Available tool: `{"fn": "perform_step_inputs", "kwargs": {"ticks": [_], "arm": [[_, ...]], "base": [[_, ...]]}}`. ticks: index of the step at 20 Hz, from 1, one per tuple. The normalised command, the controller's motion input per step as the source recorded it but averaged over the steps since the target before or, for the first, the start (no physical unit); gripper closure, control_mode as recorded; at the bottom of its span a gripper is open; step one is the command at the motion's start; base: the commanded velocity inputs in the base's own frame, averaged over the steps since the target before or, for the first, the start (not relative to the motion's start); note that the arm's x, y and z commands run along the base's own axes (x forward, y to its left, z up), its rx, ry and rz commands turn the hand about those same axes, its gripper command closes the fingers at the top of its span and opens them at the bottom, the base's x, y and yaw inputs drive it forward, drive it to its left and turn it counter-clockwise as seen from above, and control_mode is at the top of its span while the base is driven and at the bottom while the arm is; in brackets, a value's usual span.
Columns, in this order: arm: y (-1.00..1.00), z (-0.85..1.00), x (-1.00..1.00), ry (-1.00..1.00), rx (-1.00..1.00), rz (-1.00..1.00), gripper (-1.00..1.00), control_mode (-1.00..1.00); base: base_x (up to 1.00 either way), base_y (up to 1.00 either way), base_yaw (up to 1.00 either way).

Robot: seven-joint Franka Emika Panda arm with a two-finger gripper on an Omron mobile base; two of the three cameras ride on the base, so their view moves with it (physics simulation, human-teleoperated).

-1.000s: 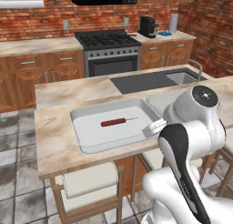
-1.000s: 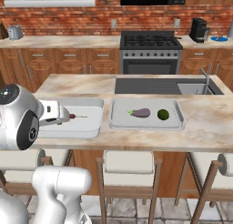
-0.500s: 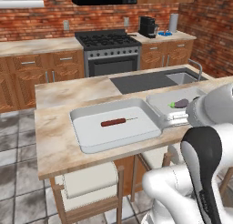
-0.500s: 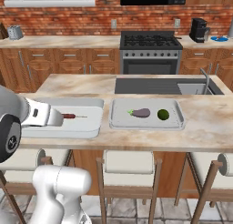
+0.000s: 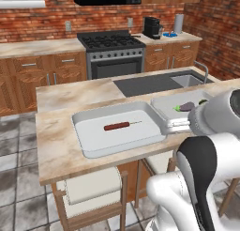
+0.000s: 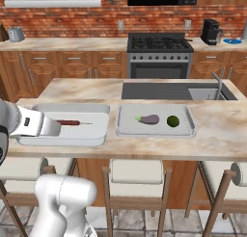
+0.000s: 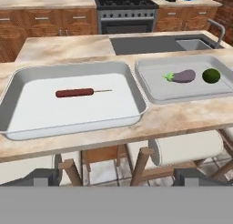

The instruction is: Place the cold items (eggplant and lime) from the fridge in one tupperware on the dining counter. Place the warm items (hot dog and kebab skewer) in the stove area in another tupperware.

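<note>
Counter [image 5: 61, 150] across the left base view's middle carries a left tray [image 5: 82, 117] holding the skewer [image 5: 117, 126]; the right tray [image 5: 164, 103], centre-right, holds the eggplant [image 5: 187, 106]. Right base view, centre: skewer [image 6: 69, 122] left, eggplant [image 6: 149, 119] and lime [image 6: 172, 121] right. Hand view: gripper [image 7: 118, 177] spread wide and empty at the bottom edge, below the counter's front edge.

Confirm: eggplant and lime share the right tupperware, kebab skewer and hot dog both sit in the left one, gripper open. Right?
Not quite. In the hand view the left tupperware holds one item, the kebab skewer; no hot dog lies in it. The rest stands: eggplant and lime share the right tupperware, and the gripper is open.
</note>
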Motion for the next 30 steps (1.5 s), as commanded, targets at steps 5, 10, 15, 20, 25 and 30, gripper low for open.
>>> {"fn": "perform_step_inputs", "kwargs": {"ticks": [5,10,15,20,25,30], "arm": [[0.0,-0.02,-0.05,0.0,0.0,0.0,-1.0,1.0],[0.0,0.0,0.0,0.0,0.0,0.0,-1.0,1.0],[0.0,0.0,0.0,0.0,0.0,0.0,-1.0,1.0],[0.0,0.0,0.0,0.0,0.0,0.0,-1.0,1.0],[0.0,0.0,0.0,0.0,0.0,0.0,-1.0,1.0],[0.0,0.0,0.0,0.0,0.0,0.0,-1.0,1.0]], "base": [[-0.38,-0.24,-0.08],[-0.43,-0.73,-0.17],[-0.06,-0.99,-0.11],[0.0,-1.0,-0.04],[0.01,-1.0,-0.01],[0.01,-1.0,0.0]]}}
